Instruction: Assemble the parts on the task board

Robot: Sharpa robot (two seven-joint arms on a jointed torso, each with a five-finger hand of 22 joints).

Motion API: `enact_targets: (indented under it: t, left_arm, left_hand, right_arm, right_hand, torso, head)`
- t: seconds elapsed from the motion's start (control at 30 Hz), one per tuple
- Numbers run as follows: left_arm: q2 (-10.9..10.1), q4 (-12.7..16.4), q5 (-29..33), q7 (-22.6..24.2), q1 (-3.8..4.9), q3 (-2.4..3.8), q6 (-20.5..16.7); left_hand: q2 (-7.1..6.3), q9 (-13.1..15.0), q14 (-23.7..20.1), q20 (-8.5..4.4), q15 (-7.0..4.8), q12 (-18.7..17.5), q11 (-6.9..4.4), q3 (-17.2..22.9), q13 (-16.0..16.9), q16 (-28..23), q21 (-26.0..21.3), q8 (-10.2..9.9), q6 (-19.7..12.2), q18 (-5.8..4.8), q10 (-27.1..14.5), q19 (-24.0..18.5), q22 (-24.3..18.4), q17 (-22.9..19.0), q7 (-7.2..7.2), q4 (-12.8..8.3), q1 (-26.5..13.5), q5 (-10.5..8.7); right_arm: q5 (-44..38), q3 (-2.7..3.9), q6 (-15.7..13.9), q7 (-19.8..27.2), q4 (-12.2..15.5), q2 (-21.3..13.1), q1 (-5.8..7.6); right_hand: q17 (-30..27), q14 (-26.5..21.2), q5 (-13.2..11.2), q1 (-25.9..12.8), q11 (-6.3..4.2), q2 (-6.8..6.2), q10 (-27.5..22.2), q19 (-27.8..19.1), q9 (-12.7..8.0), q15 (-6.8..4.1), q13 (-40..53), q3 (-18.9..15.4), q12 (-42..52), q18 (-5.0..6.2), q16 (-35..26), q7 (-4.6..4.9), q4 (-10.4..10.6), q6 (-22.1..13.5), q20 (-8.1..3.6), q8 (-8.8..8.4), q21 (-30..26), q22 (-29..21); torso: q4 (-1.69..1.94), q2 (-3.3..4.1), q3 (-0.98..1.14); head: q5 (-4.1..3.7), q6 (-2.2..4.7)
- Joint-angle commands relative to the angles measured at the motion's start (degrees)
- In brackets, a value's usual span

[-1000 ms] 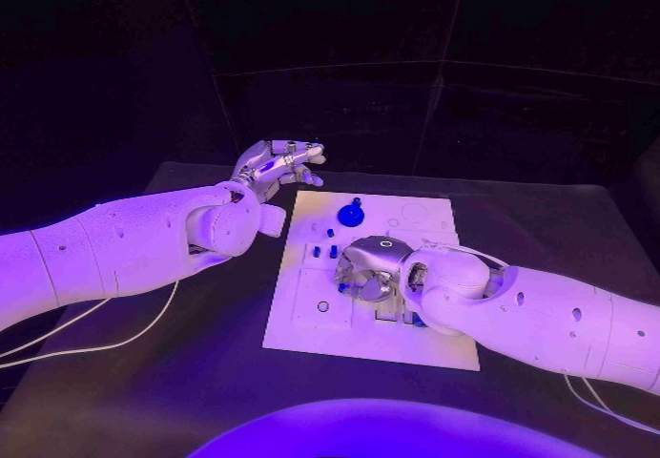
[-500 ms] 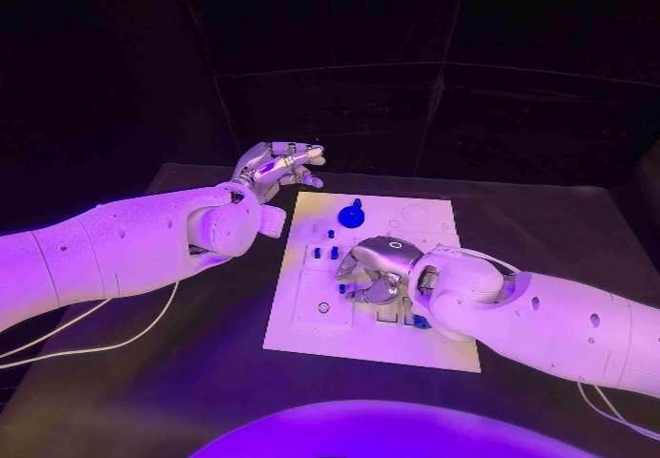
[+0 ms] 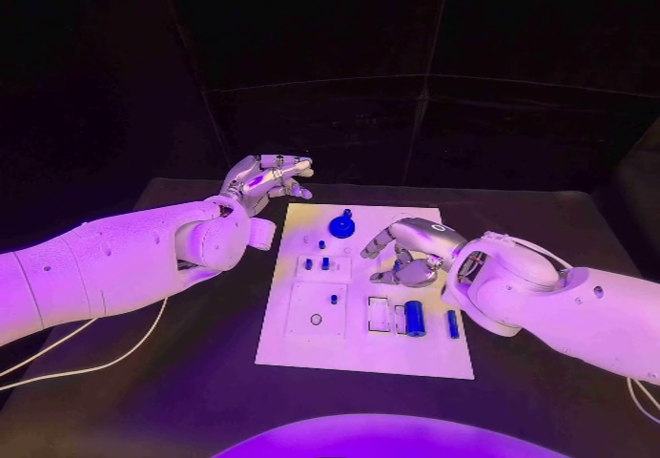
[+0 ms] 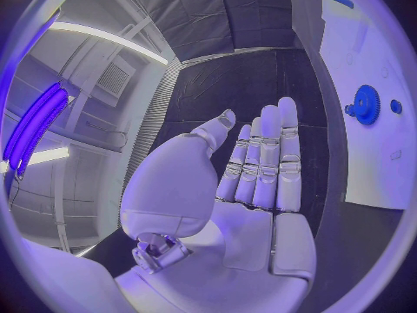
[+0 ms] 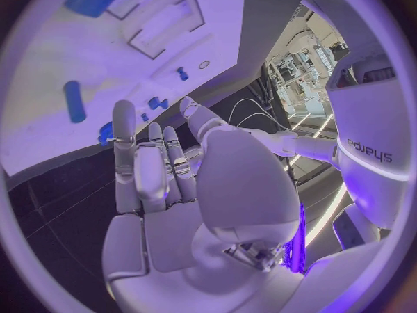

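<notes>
White board (image 3: 310, 348) lies in the middle of the black table (image 3: 152, 401), its blue parts spread over it: a gear (image 3: 341, 227) stands near the board's far edge, small pegs (image 3: 317, 264) sit in a cluster toward the left edge, and a cylinder (image 3: 414, 318) lies beside a thinner bar (image 3: 451, 323) toward the near right corner. Poised above the board's right side, midway between far and near edges, the right hand (image 3: 408, 256) has its fingers curled downward; its own wrist camera shows the fingers (image 5: 148, 167) nearly straight with nothing between them, so it reads as released and empty, though the head camera cannot show whether a fingertip touches the board. Off the board's far left corner, raised above the table, the left hand (image 3: 270, 177) holds nothing, fingers (image 4: 265, 163) laid side by side and extended. The left wrist camera catches the gear (image 4: 365, 104) on the board (image 4: 365, 167) well beyond those fingertips. Judged from this layout, the job stands between placements: the cylinder and bar lie loose rather than seated, and the right hand appears to be choosing a piece. A next move would call for lowering onto one part, likely the cylinder just nearer the robot, and closing on it cleanly without nudging its neighbour.
</notes>
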Motion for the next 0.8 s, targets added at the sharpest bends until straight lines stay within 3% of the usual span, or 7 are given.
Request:
enact_targets:
  t: [0.03,0.37,0.53,0.8]
  left_arm:
    - [0.0,0.0,-0.5,0.2,0.09,0.01,0.9]
    - [0.3,-0.3,-0.5,0.2,0.07,0.01,1.1]
    - [0.3,-0.4,-0.5,0.2,0.06,0.00,1.1]
    - [0.3,-0.3,-0.5,0.1,0.05,0.00,1.1]
  left_hand:
    - [-0.01,0.1,-0.4,0.26,0.03,0.3,0.01,0.0,0.1,0.2,-0.4,0.3,-0.3,0.28,-0.4,-0.1,-0.1,-0.1,0.05,-0.3,0.4,0.11]
    - [0.00,0.1,-0.4,0.26,0.02,0.3,0.01,0.0,0.1,0.2,-0.4,0.3,-0.3,0.28,-0.4,-0.1,-0.1,-0.1,0.04,-0.3,0.5,0.11]
    - [0.00,0.1,-0.4,0.26,0.02,0.3,0.01,0.0,0.1,0.2,-0.4,0.3,-0.3,0.28,-0.4,-0.1,-0.1,-0.1,0.04,-0.3,0.5,0.11]
    - [0.00,0.1,-0.4,0.26,0.02,0.3,0.01,0.0,0.1,0.2,-0.4,0.3,-0.3,0.28,-0.4,-0.1,-0.1,-0.1,0.04,-0.3,0.5,0.11]
  right_arm:
    - [3.7,0.13,0.1,-1.5,-0.3,-1.6,0.76]
    - [0.1,0.32,6.4,-5.8,-1.7,-4.5,1.75]
    - [-1.2,0.31,8.0,-6.4,-2.4,-3.9,1.78]
    - [-2.2,0.30,9.7,-6.7,-4.2,-2.0,1.77]
  right_hand:
    - [-0.4,0.7,0.3,0.1,-0.08,0.43,-1.1,0.2,-0.1,0.26,-0.1,-0.9,0.5,0.83,0.0,0.02,-0.1,-1.0,0.23,-0.24,-0.4,-0.2]
    - [-2.1,0.2,0.5,1.3,-0.09,0.62,-4.6,0.0,0.1,0.30,-0.1,-7.0,2.2,0.83,-1.0,-0.30,1.2,-1.6,0.32,0.02,-1.1,-0.7]
    - [-2.5,0.2,0.7,2.3,-0.11,1.27,-4.8,0.0,0.1,0.26,-0.1,-7.6,3.0,0.84,-1.2,-0.33,1.3,-1.2,0.27,0.06,-1.3,-0.9]
    - [-2.4,0.4,0.5,4.1,-0.33,3.01,-3.7,0.4,0.2,0.07,0.0,-7.6,4.7,0.87,-1.1,-0.45,1.0,0.0,0.10,0.25,-1.4,-1.0]
  torso:
    - [-0.09,0.05,0.05]
    - [0.10,0.09,0.09]
    - [0.04,0.15,0.15]
    - [0.17,0.10,-0.01]
  head:
    - [-0.43,0.58]
    - [-0.92,0.95]
    - [-0.82,0.82]
    - [-0.73,0.68]
